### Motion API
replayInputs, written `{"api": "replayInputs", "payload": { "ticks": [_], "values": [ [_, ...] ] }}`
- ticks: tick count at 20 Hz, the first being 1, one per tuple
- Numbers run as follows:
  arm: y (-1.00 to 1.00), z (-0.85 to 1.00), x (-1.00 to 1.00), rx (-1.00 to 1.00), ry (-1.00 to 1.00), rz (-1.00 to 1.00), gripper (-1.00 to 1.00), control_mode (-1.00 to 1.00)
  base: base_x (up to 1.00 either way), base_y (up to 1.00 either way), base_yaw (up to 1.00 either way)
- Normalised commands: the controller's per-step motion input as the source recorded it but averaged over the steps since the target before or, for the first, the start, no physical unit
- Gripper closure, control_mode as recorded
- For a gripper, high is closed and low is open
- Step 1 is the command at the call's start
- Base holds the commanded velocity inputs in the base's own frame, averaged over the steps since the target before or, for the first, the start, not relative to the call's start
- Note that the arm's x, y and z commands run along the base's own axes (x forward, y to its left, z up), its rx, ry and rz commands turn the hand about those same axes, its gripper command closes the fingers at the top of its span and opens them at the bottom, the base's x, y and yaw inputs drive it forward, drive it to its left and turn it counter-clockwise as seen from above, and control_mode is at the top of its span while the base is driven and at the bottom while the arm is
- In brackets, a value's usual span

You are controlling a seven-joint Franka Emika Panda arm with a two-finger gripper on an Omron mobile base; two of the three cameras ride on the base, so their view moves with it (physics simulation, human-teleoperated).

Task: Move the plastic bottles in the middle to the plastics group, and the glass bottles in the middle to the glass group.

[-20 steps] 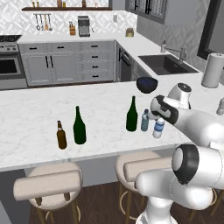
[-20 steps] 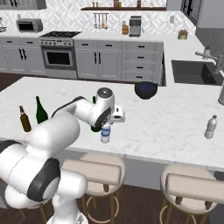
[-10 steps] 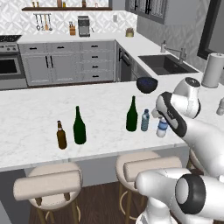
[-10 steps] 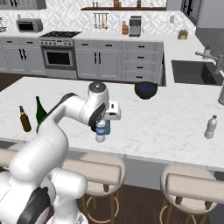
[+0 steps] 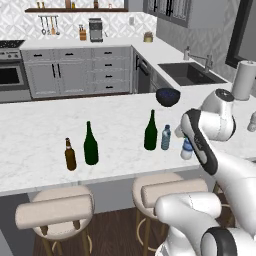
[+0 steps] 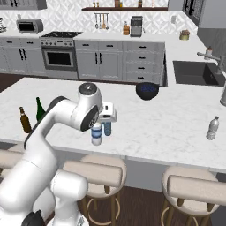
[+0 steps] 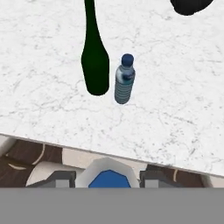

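We hold our fingers (image 7: 109, 177) down over the clear water bottle (image 6: 96, 133), its blue cap just between the two tips; they grip it. This bottle is lifted off the tabletop (image 6: 163, 128). The teal bottle (image 7: 124, 79) and green wine bottle (image 7: 95, 61) stand just beside each other, while open marble leads right to the plastics group (image 6: 212, 128).

A white marble island (image 5: 40, 135) fronts the kitchen; three tan stools (image 5: 55, 212) stand beneath it on a dark wood floor (image 5: 110, 235); grey cabinets (image 5: 75, 75) line the back wall; a stove (image 6: 59, 55) sits left; a sink (image 5: 192, 75) lies right; a shelf (image 5: 75, 9) hangs above.
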Motion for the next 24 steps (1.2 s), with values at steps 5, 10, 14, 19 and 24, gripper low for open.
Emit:
{"api": "replayInputs", "payload": {
  "ticks": [5, 10, 14, 19, 24],
  "values": [
    [-0.55, 0.17, -0.28, -0.11, -0.03, -0.06, 1.00, -1.00, 0.00, 0.00, 0.00],
    [-0.79, 0.16, -0.09, -0.07, 0.00, -0.13, 1.00, -1.00, 0.00, 0.00, 0.00],
    [-0.88, 0.15, 0.00, -0.01, 0.00, -0.16, 1.00, -1.00, 0.00, 0.00, 0.00],
    [-0.92, 0.05, 0.03, 0.00, 0.00, -0.21, 1.00, -1.00, 0.00, 0.00, 0.00],
    [-0.92, 0.02, 0.12, 0.00, 0.00, -0.20, 1.00, -1.00, 0.00, 0.00, 0.00]
  ]
}}
